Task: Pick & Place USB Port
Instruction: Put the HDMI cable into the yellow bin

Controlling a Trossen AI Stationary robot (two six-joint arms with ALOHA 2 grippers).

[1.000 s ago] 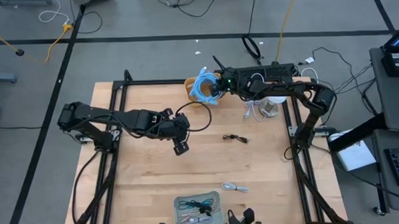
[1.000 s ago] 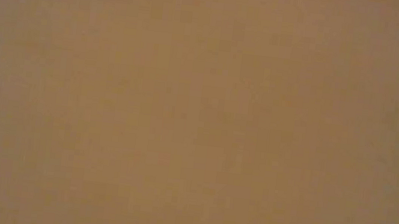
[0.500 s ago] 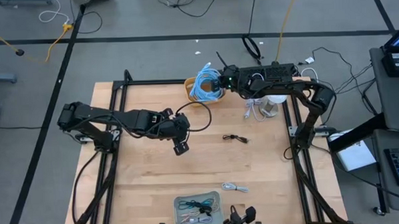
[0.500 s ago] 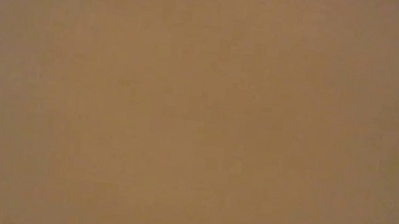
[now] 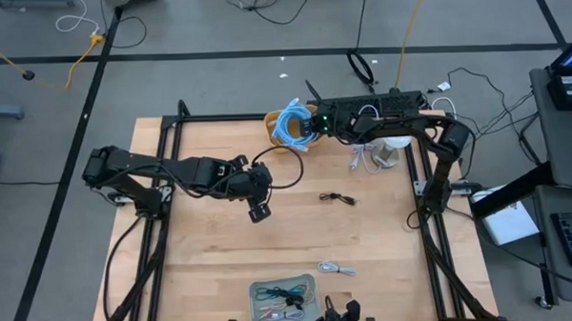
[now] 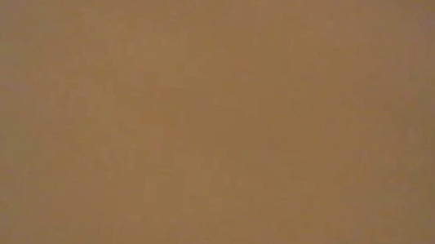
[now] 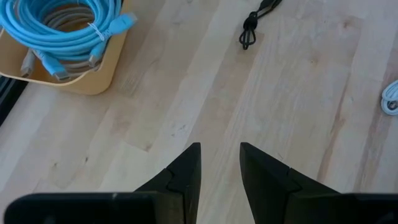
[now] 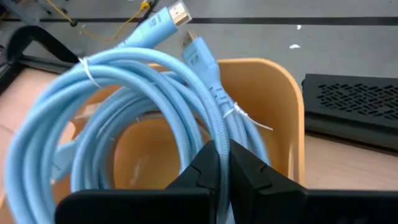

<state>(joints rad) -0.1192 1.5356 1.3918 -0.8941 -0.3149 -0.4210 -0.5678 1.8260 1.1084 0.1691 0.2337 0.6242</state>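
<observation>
A light blue coiled cable (image 5: 291, 125), tied with white ties, is at a tan bin (image 5: 277, 132) at the table's far edge; the left wrist view shows the coil (image 7: 59, 31) and bin (image 7: 93, 78) too. My right gripper (image 5: 310, 125) reaches in from the right and is shut on the coil. My left gripper (image 5: 259, 211) hovers open over the middle of the table, touching nothing. A small black cable (image 5: 337, 198) lies flat on the wood to its right. The low view shows only a flat brown blur. My right gripper (image 8: 222, 163) pinches a single strand of the blue coil (image 8: 214, 127) between its two fingers, on the coil's right side next to a white tie (image 8: 244, 115). The fingers come slanting down from the table's right. The coil stands tilted, its lower loops inside the bin (image 8: 277, 106), its two plugs (image 8: 186, 28) sticking up.
A tray of cables (image 5: 286, 296) sits at the near edge, with a white cable (image 5: 337, 268) beside it. White cables and a cup (image 5: 381, 155) lie near the right rail. A black box (image 5: 379, 105) stands behind the far edge. Bare wood lies mid-table.
My right gripper, still shut on the blue coil, rose slightly and drew toward the far right, then came back down and left over the bin. The coil swung with it. My left arm kept still.
</observation>
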